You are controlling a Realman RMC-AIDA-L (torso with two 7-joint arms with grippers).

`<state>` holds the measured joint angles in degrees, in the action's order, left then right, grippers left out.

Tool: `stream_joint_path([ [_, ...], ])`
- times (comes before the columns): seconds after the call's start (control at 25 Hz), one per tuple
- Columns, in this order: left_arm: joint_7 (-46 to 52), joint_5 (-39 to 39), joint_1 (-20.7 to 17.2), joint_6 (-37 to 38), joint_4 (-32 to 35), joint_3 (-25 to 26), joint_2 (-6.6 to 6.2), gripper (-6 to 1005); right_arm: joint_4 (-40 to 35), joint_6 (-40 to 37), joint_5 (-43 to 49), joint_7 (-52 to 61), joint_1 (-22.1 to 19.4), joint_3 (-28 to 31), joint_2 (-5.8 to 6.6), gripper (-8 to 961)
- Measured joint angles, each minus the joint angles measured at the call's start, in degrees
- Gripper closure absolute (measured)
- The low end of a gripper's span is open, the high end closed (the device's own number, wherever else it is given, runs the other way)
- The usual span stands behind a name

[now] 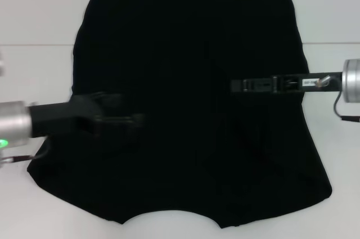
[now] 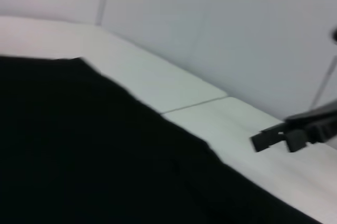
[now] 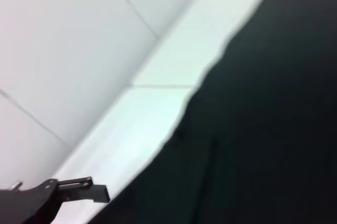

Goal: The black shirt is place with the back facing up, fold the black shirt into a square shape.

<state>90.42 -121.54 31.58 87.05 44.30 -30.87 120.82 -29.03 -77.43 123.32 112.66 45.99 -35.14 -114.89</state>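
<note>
Head view alone shows black shirt (image 1: 191,98) whole; either gripper's grip: cannot tell.

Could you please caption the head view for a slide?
Both grippers, left and right, reach over the black shirt spread flat.

Item 1: I see a white table (image 1: 39,76), bare surface showing along both side edges and the near corners | Item 2: I note a thin seam (image 1: 34,44) running across its top on both sides | Item 3: I see a pale panelled wall (image 2: 221,18) behind the table, with faint joints
</note>
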Motion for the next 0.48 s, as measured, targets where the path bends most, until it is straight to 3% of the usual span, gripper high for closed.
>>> stream_joint_path([
  [0.28,11.13,-11.13,-4.47,4.21,11.49,7.21,0.03,36,2.57,4.39,-3.17,-8.07,0.49,-1.03,-1.58,205],
  [0.48,16.14,-18.29,-5.11,4.08,12.5,12.58,-0.17,36,2.57,5.43,-3.21,-8.22,1.21,-2.46,-1.8,243],
])
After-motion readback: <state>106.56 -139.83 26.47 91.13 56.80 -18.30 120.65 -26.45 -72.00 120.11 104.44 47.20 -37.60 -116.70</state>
